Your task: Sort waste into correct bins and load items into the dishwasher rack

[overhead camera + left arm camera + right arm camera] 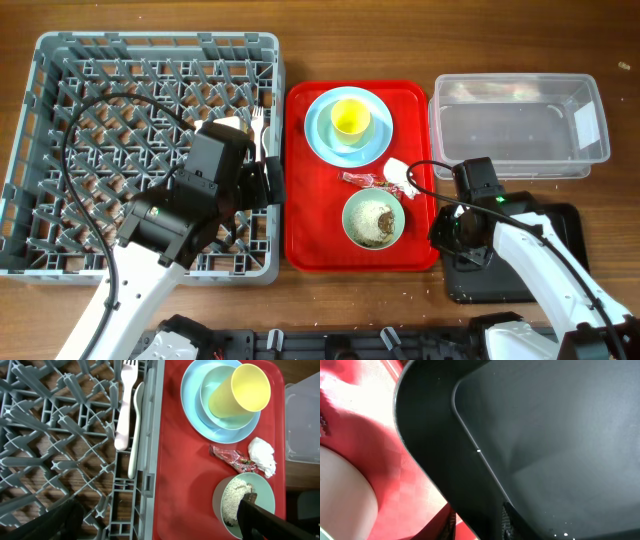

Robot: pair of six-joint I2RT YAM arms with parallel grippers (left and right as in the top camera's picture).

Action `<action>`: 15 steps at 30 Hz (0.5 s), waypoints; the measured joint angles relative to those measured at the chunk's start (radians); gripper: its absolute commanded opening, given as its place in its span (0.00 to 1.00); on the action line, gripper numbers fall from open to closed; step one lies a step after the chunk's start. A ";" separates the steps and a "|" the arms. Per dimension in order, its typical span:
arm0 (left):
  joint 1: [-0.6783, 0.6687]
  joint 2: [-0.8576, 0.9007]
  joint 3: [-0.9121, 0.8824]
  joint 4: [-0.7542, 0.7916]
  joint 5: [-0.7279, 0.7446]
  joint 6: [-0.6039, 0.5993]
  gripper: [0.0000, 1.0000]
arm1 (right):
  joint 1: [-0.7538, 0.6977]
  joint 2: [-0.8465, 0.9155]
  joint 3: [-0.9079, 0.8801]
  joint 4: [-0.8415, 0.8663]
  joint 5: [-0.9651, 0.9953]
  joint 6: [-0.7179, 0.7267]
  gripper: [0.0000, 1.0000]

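My left gripper (pixel 160 525) (pixel 270 183) is open and empty over the right edge of the grey dishwasher rack (pixel 60 150). A white fork (pixel 125 405) and knife (pixel 136 425) lie in the rack. On the red tray (pixel 310 230) a yellow cup (pixel 351 120) sits in a mint bowl (pixel 212 382) on the blue plate (pixel 315 135). A red wrapper (pixel 362 179) and white tissue (pixel 400 177) lie beside a second mint bowl (pixel 395 232) of food scraps (pixel 372 222). My right gripper (pixel 479 522) (pixel 447 240) is closing on the left rim of the black tray (pixel 565 225).
The clear tub (pixel 520 170) stands at the back right, behind the black tray. The red tray lies between the rack and both bins. In the left wrist view the right finger hangs over the scrap bowl (pixel 265 490).
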 measured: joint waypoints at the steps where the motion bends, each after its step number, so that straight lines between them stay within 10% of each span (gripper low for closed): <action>1: 0.000 0.000 0.000 0.000 0.000 0.000 1.00 | 0.000 0.000 0.000 0.000 0.000 -0.012 0.15; 15: 0.000 0.000 0.000 0.000 0.000 0.000 1.00 | 0.000 0.000 0.038 0.072 0.057 -0.124 0.04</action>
